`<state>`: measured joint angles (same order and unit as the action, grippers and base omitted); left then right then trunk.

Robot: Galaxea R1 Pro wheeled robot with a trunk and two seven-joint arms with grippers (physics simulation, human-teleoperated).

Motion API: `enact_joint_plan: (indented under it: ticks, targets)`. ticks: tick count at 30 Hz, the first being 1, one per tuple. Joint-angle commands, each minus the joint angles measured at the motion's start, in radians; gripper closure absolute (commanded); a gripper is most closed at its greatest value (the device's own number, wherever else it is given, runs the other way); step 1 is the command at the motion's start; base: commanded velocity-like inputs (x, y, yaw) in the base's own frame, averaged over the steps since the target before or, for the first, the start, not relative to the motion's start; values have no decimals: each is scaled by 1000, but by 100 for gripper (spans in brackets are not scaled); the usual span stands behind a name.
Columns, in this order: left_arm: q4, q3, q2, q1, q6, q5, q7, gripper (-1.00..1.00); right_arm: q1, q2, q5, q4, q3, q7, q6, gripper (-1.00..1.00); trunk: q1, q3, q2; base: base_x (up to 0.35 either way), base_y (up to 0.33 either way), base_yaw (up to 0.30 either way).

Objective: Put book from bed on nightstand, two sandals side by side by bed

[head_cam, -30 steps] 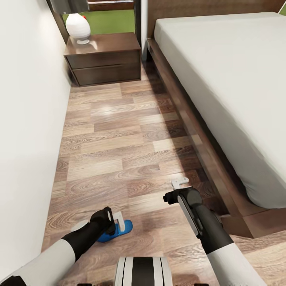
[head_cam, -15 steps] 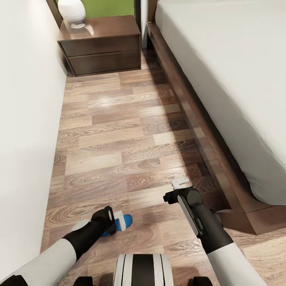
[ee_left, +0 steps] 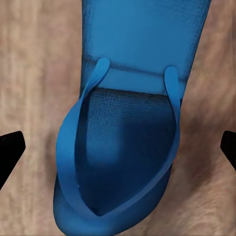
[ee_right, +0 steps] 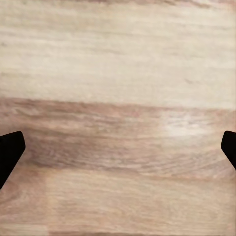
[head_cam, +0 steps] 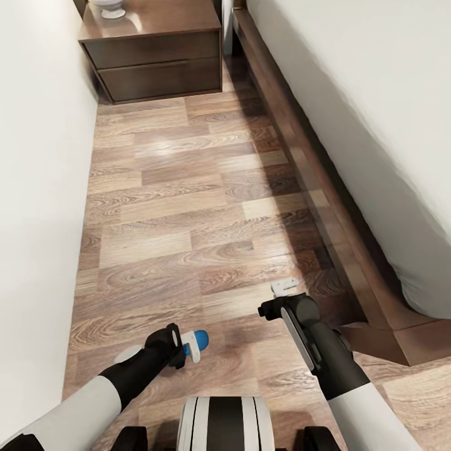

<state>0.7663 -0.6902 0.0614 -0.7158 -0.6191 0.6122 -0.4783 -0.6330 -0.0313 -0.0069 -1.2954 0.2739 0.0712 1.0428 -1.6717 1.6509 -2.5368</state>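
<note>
Blue sandal (ee_left: pixel 120 147) between left end effector (ee_left: pixel 118 152) fingers

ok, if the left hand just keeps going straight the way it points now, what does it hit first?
The blue sandal: in the left wrist view it lies straight ahead, centred between the open fingers of the left hand, straps up, on the wood floor. How far off it is I can't tell.

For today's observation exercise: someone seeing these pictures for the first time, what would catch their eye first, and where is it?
The bright blue sandal stands out first: it lies on the wood-plank floor directly under the left gripper, whose fingers are spread wide. Next come the bed with its light grey mattress along the right, and the dark brown nightstand against the far wall.
</note>
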Motion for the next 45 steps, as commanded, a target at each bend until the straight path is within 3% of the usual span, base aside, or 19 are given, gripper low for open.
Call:
enact_joint_plan:
  ticks: [1, 9, 14, 25, 45]
  targets:
    - [3, -3, 1, -1, -2, 10, -8, -100, -1, 0, -2, -1, 2, 5, 4, -100, 0, 1, 0, 0, 0, 0]
    - [10, -3, 2, -1, -4, 35, -9, -100, -1, 0, -4, -2, 1, 5, 4, -100, 0, 1, 0, 0, 0, 0]
    - [11, -3, 0, -1, -5, 61, -10, -100, -1, 1, -5, -2, 1, 5, 4, -100, -2, 20, -1, 0, 0, 0]
    - [11, -3, 0, -1, -5, 65, -11, -100, -1, 1, -5, -4, 2, 5, 4, -100, -7, 62, -4, 0, 0, 0]
    - [5, -3, 1, -1, -5, 63, -10, -100, -1, 1, -7, -4, 0, 5, 4, -100, -7, 66, -4, 0, 0, 0]
